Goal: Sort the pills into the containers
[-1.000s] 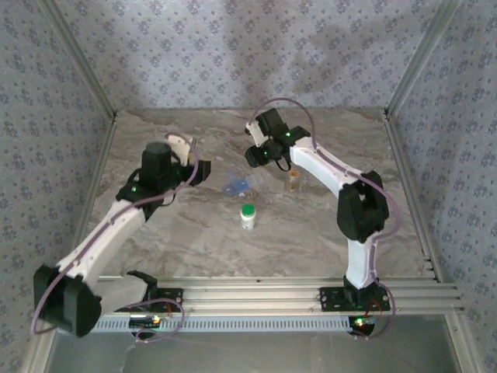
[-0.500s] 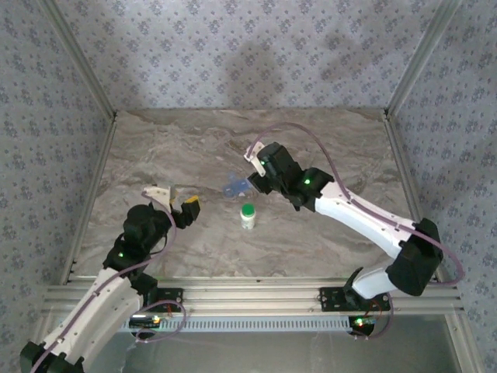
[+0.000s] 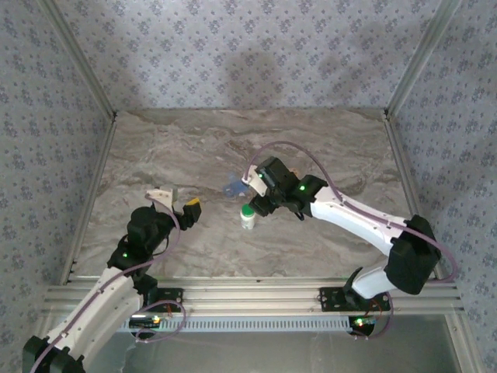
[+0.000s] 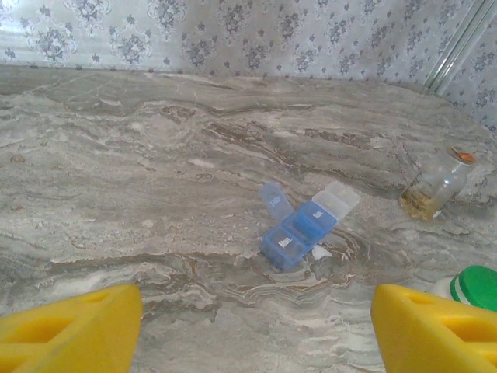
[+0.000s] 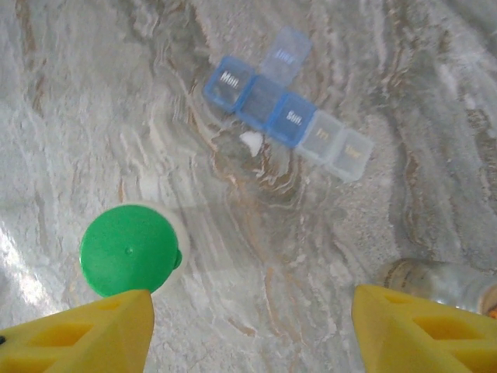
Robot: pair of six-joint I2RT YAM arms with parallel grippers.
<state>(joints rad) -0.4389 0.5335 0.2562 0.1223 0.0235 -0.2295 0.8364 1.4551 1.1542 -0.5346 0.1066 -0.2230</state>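
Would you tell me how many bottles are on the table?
2. A green-capped bottle stands near the middle of the table; a clear glass bottle, right of the blue pill organizer. The right arm could hide others.

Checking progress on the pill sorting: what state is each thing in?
Blue plastic pill organizer: one lid flipped open.
White bottle with green cap: upright, capped.
Small clear glass jar: upright.
White pill: loose beside the organizer.
Left gripper: open, empty.
Right gripper: open, empty.

Diffuse light was even and fairly bright; soft shadows lay on the back wall (image 3: 256, 70); the overhead view was grainy, wrist views clearer
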